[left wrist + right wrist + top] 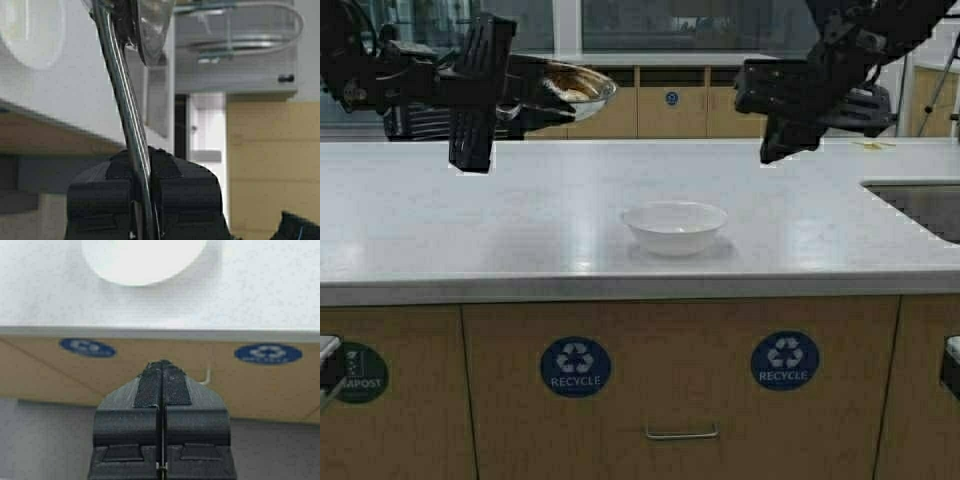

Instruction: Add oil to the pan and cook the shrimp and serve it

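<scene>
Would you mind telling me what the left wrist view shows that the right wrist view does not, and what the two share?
Only the left wrist view shows the left end effector shut on the steel handle of the pan, which it holds up in the air.

Only the right wrist view shows the right end effector shut and empty, plus the recycle stickers on the cabinet front.

Both show the white bowl on the counter.

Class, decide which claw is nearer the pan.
Left. The left claw is shut on the pan handle, holding it up; the right claw hangs empty, apart on the right.
</scene>
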Robot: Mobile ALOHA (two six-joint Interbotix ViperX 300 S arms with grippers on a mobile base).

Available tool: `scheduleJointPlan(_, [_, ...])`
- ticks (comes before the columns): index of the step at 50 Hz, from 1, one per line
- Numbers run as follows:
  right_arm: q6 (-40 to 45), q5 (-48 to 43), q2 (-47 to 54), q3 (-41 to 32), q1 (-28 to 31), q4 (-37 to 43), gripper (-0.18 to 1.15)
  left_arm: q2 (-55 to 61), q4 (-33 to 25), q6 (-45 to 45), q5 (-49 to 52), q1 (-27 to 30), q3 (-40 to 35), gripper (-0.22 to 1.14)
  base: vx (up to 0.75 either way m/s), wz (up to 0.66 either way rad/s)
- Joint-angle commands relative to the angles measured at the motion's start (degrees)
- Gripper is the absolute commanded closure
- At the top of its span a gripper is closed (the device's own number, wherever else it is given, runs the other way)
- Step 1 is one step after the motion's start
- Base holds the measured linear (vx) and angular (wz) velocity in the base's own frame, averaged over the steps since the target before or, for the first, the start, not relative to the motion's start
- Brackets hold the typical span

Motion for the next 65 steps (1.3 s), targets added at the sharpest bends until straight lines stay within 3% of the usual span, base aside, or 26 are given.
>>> scheduleJointPlan(1, [0.0, -0.09, -1.41, -0.53, -0.44, 0.18, 0.9, -1.23, 1.41, 1.93, 1.32, -0.18, -2.55, 0.87, 0.0, 0.0])
scheduleJointPlan(18, [-0.09, -0.53, -1.41, -0.44, -0.44, 0.18, 0.9, -0.97, 3.52, 5.63, 17.58, -4.75, -8.53, 0.87, 0.0, -0.02])
scheduleJointPlan(36, [0.0, -0.79, -1.32, -0.35, -0.44, 0.18, 0.9, 2.02, 3.52, 17.75, 37.35, -9.14, -18.11, 0.87, 0.0, -0.02])
scheduleJointPlan(57, [0.35, -1.05, -1.32, -0.35, -0.44, 0.35, 0.9, 8.7, 3.52, 19.6, 39.81, -9.49, -24.08, 0.87, 0.0, 0.0])
scheduleJointPlan(65, [0.35, -1.32, -1.41, -0.35, -0.44, 0.44, 0.9, 10.46, 3.34, 25.49, 41.66, -10.99, -27.69, 0.87, 0.0, 0.0])
